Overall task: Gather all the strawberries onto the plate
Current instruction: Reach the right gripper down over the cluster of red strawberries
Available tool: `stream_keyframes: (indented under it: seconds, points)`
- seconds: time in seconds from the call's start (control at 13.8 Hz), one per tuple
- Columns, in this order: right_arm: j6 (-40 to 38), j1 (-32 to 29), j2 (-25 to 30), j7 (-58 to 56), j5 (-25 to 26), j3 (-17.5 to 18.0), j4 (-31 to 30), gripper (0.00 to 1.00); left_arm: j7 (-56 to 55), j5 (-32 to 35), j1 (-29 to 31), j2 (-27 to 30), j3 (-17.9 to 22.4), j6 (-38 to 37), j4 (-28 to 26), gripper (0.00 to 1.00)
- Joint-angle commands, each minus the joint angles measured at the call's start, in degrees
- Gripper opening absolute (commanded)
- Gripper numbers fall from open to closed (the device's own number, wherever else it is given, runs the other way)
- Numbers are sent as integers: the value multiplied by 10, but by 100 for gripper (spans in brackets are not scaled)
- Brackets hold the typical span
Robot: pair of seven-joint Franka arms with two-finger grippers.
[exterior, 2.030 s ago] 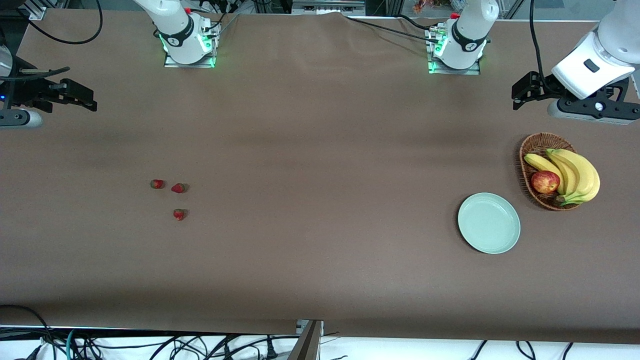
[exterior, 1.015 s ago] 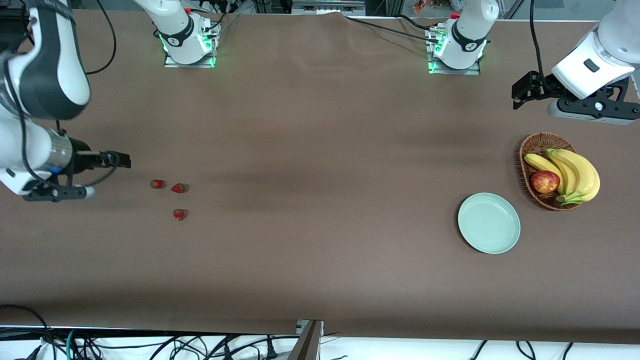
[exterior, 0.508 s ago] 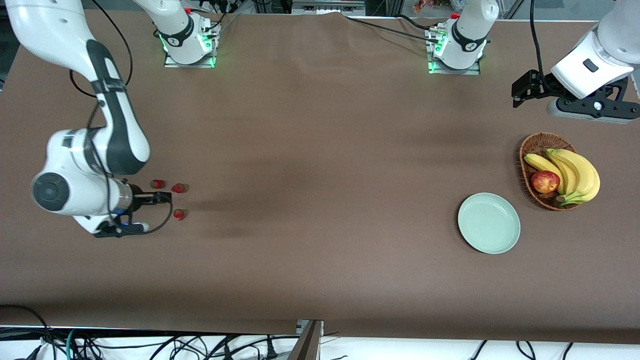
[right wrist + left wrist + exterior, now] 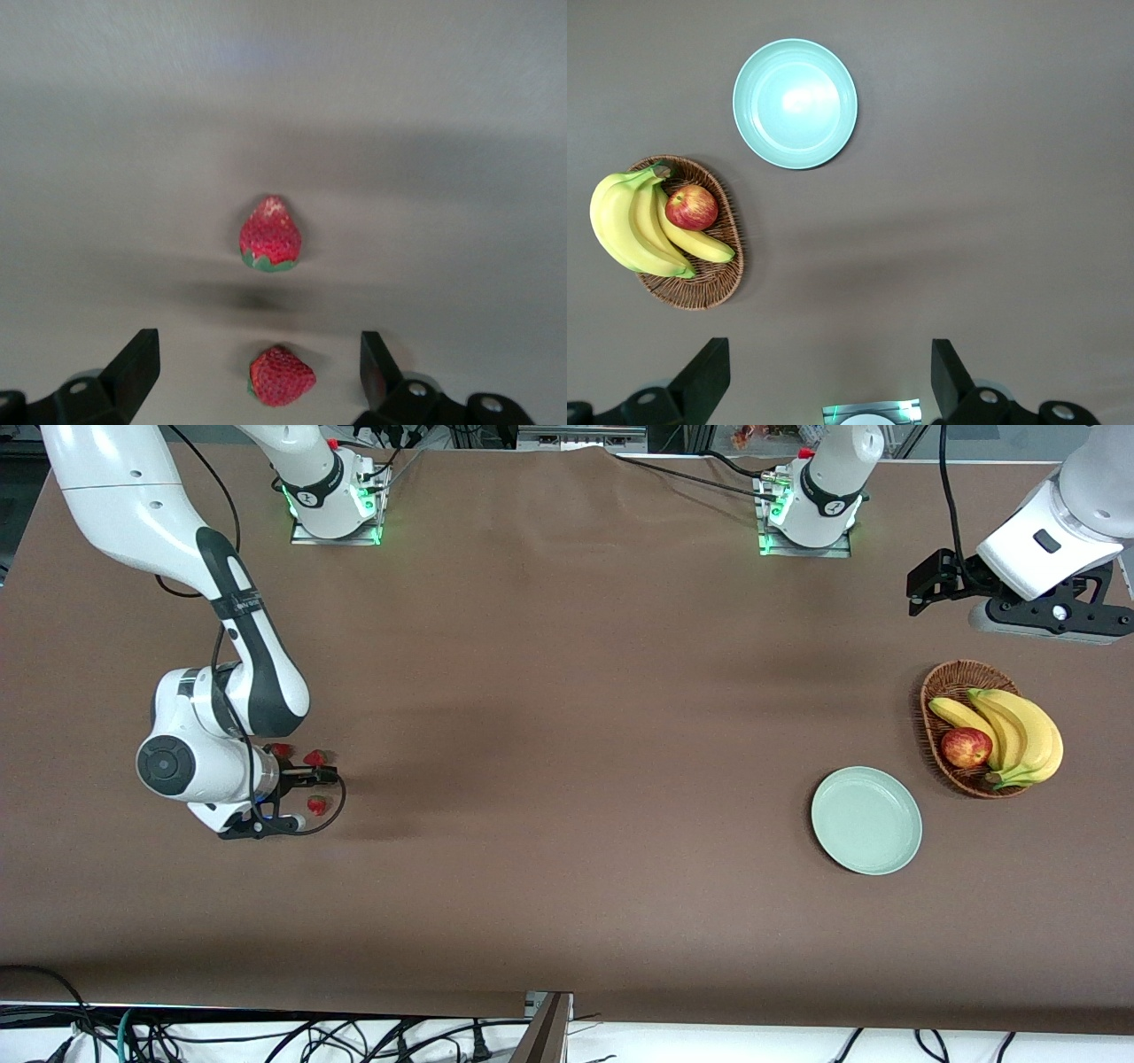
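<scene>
Three strawberries lie on the brown table toward the right arm's end: one (image 4: 314, 758), one (image 4: 316, 805) nearer the camera, and one (image 4: 280, 750) partly covered by the right arm. My right gripper (image 4: 312, 779) hangs low over this cluster, open. In the right wrist view one strawberry (image 4: 281, 375) lies on the table between the spread fingers (image 4: 133, 367), untouched, and a second strawberry (image 4: 270, 235) lies a little way off. The mint-green plate (image 4: 866, 820) sits toward the left arm's end with nothing on it. My left gripper (image 4: 921, 589) waits open, up in the air, over bare table beside the basket.
A brown wicker basket (image 4: 941, 691) with bananas (image 4: 1019, 731) and a red-yellow apple (image 4: 966, 747) stands beside the plate. The left wrist view shows the plate (image 4: 796, 103) and the basket (image 4: 700, 288) below. Cables hang off the table's front edge.
My right arm has swung in from the table's end and come down over the strawberries. The left arm, plate and berries have not moved.
</scene>
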State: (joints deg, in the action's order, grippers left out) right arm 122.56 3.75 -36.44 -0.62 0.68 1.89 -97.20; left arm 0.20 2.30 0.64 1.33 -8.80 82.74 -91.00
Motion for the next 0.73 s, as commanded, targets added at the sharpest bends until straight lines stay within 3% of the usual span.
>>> stream_keyframes:
  seconds: [0.0, 0.65]
  points:
    - [25, 1, 16, 3, -1, 1, -44, 100, -4, 5, -4, -6, 1, -12, 16, 100]
    - [44, 0, 35, -4, -1, 1, -107, 100, -5, 4, -4, -6, 2, -12, 16, 100]
